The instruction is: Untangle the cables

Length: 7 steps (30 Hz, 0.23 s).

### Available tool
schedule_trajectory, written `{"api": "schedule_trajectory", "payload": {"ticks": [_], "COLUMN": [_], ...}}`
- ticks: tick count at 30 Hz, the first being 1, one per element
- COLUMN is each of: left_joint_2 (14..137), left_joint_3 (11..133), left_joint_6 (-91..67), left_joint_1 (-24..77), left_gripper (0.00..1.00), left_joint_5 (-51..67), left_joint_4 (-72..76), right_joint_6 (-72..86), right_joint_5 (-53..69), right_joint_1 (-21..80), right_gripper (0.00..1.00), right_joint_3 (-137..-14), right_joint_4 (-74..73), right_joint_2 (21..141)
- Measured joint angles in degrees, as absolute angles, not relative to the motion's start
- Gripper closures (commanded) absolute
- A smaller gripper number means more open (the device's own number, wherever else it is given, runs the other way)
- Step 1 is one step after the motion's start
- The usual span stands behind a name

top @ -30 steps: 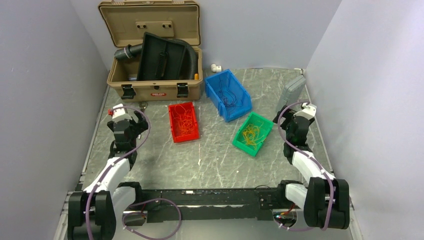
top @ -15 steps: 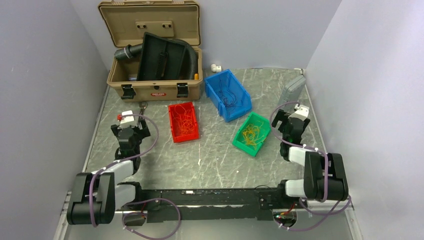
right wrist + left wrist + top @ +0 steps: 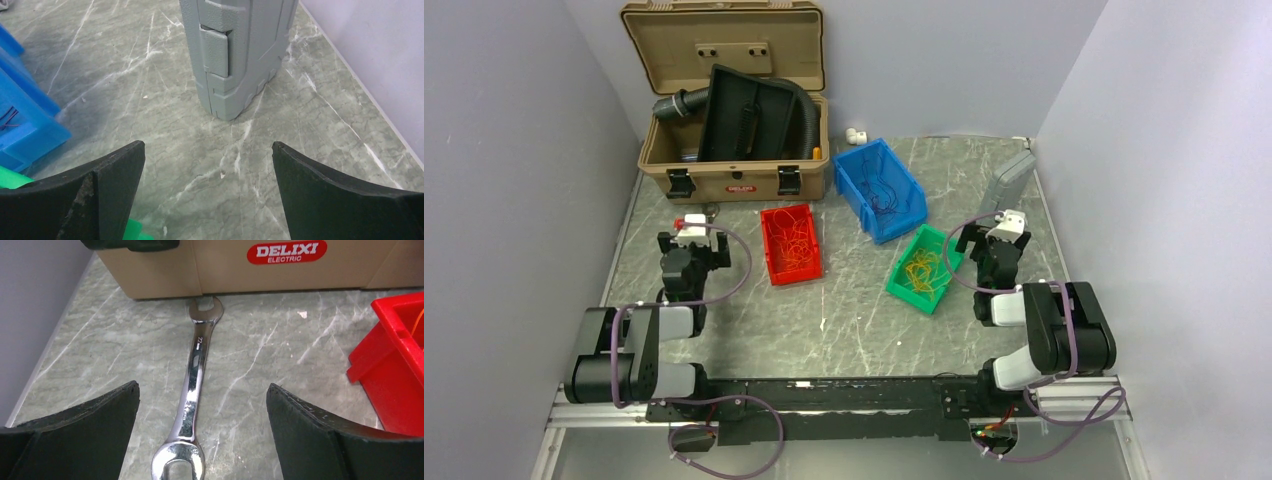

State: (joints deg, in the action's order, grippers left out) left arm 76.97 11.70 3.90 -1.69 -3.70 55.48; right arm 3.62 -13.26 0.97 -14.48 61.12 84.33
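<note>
On the grey-green marbled tabletop (image 3: 844, 320), seen from above, we find three plastic bins. A red rectangular bin (image 3: 765, 245) sits left of centre, a larger blue open-fronted bin (image 3: 894, 228) lies behind it to the right, and a green bin (image 3: 914, 297) is nearest the right arm (image 3: 1054, 330). The cables (image 3: 792, 243), thin loose wires, all lie inside these bins. Orange and yellow strands are tangled in the red one, yellow strands in the green one, and a few dark and red ones in the blue. At the far left stands a tan hard case with its lid open (image 3: 734, 180), holding a fat black corrugated hose (image 3: 809, 115). The left arm (image 3: 639, 345) is folded low beside the red bin.

From the left wrist, we see the left gripper (image 3: 202, 387) with its jaws spread wide and holding nothing. A chrome combination wrench (image 3: 195, 355) lies flat on the table between them. Its far end reaches the foot of the tan case (the one with the red DELIXI label). A corner of the red bin shows at the right edge, with one orange strand just visible.

From the right wrist, we see the right gripper (image 3: 207, 150), its jaws likewise wide apart and empty. Ahead of it, a grey moulded plastic case (image 3: 235, 50) stands on edge near the side wall. The blue bin is at the left edge and a sliver of the green bin at the bottom left.
</note>
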Motion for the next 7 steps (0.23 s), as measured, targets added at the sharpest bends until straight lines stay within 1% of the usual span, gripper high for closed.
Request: {"api": "schedule_trajectory", "payload": {"ticks": [7], "left_joint_2": [77.1], "left_joint_3": [12.1], "left_joint_6": [3.9], "left_joint_1": [-1.7], "left_gripper": [0.01], "left_joint_5": [-2.9], "left_joint_4": [56.4], "right_joint_6": [3.1], "right_joint_5": [-13.2], "right_joint_1": [1.0], "right_gripper": [0.0], "right_joint_3": [-14.5], "right_joint_4": [61.4], "right_joint_2": [84.4]}}
